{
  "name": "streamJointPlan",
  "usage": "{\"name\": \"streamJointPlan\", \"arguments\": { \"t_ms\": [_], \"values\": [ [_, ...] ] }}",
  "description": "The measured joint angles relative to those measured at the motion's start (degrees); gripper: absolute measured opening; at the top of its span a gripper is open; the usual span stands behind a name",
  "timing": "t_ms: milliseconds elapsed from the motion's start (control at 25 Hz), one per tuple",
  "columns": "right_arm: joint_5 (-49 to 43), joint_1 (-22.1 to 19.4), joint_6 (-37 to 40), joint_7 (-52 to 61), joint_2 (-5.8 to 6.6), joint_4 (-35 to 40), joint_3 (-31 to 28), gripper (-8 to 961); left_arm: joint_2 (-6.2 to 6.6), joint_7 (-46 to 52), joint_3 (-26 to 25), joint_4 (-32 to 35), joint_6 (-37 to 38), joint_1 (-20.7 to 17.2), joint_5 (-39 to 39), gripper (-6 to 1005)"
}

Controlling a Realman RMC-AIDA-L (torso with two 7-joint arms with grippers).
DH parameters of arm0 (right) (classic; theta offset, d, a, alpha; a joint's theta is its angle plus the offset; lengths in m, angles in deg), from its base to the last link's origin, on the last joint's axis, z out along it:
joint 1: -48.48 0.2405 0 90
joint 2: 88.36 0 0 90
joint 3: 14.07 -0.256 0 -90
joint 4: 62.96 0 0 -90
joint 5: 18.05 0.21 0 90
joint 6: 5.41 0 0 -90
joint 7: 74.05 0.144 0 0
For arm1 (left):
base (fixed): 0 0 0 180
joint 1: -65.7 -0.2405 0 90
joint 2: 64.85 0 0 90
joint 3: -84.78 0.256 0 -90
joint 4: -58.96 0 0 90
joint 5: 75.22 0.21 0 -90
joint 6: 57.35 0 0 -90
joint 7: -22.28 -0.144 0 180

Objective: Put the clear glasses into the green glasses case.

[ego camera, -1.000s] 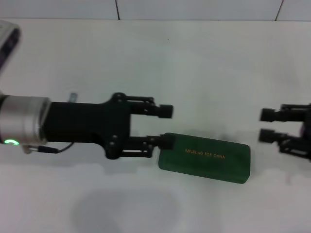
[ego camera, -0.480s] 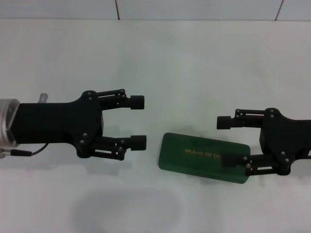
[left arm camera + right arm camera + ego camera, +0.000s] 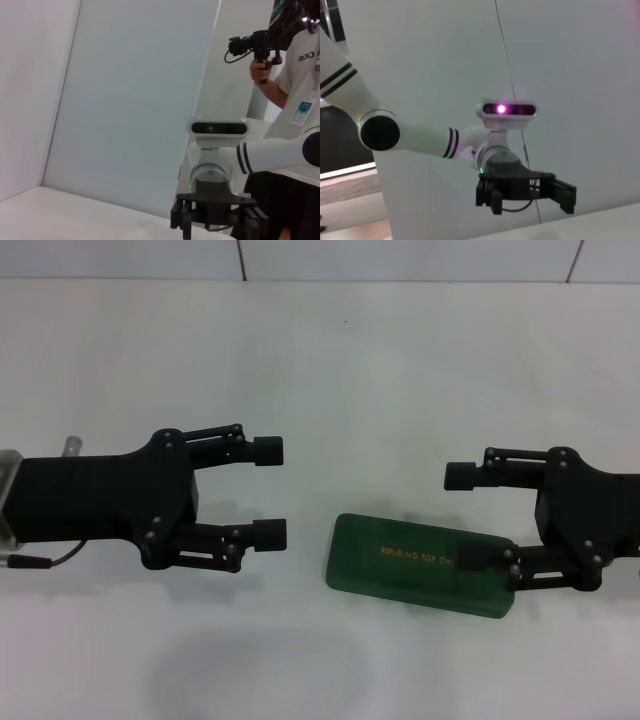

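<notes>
Left gripper and right gripper, fingers wide, face each other horizontally across the closed green glasses case.

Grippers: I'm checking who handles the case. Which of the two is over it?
The right gripper: its open fingers reach the green glasses case at its right end, one fingertip over the lid. The left gripper, also open, hangs apart from it.

head: overhead, looking down | wrists: low, level, facing each other | shared: opposite arm
</notes>
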Motion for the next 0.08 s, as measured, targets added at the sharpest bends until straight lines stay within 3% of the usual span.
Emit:
{"name": "streamJointPlan", "arguments": {
  "t_ms": [80],
  "values": [
    [0.80, 0.01, 0.00, -0.28, 0.00, -0.18, 0.25, 734, -0.05, 0.00, -0.01, 0.01, 0.04, -0.18, 0.02, 876]
  ]
}}
